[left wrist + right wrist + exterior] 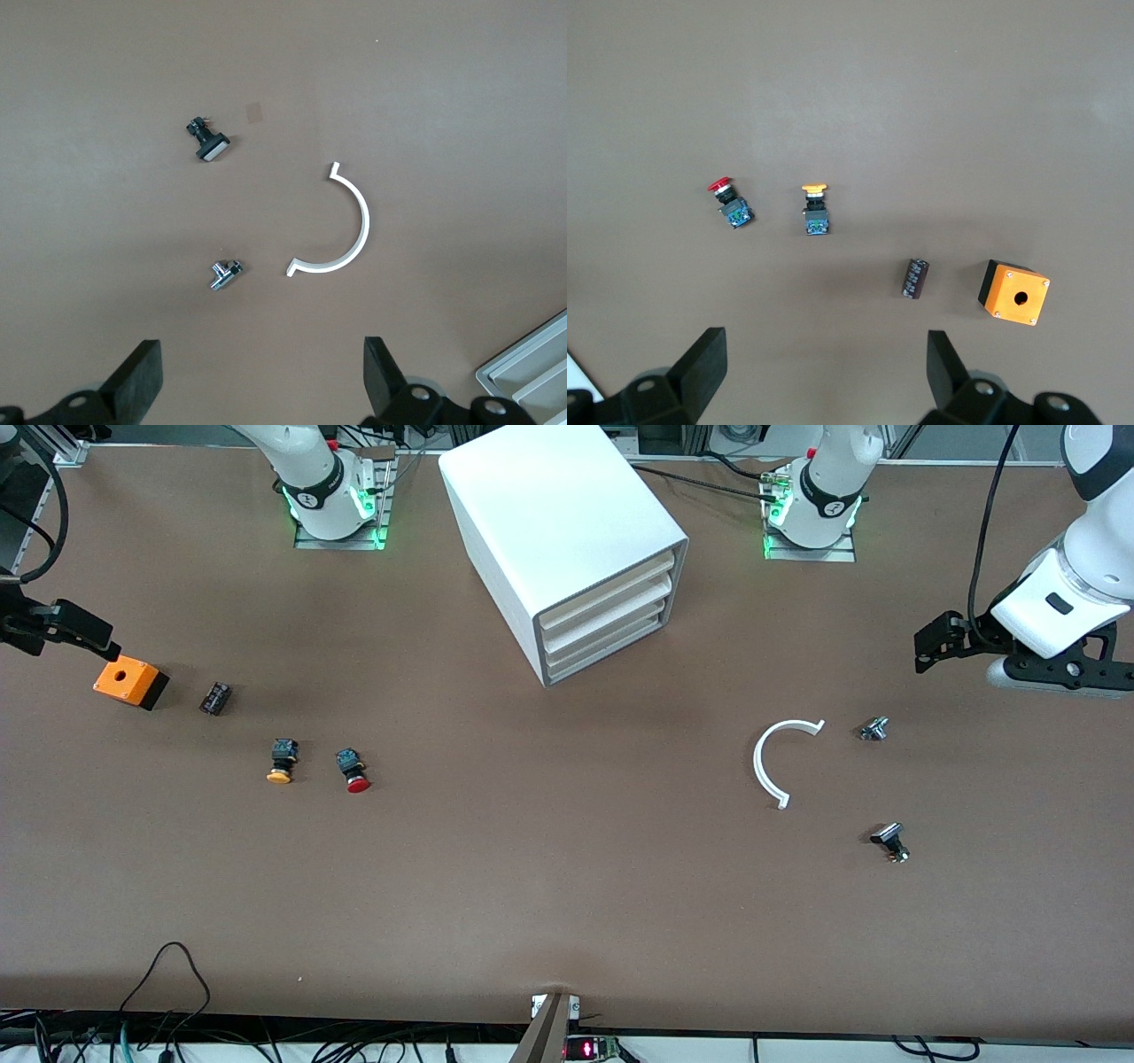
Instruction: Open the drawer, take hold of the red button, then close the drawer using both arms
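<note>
While both my grippers hang spread and empty, the drawers are all shut and the button lies out on the table.

My left gripper (257,390) has its fingers (137,376) wide apart with nothing between them, hovering over bare table at the left arm's end; near it lie a small metal fitting (873,729), a white curved strip (780,760) and a black stud (890,841), each apart from the others. My right gripper (824,385) is likewise released, over the table edge at the right arm's end, just beside the orange box (129,681). Outward from that box lie a black block (214,698), a yellow-capped button (281,762), then the button (354,771) with its red cap, on its side. The cabinet (558,531) stands between the arm bases, the drawer (611,589) flush with its neighbours.
</note>
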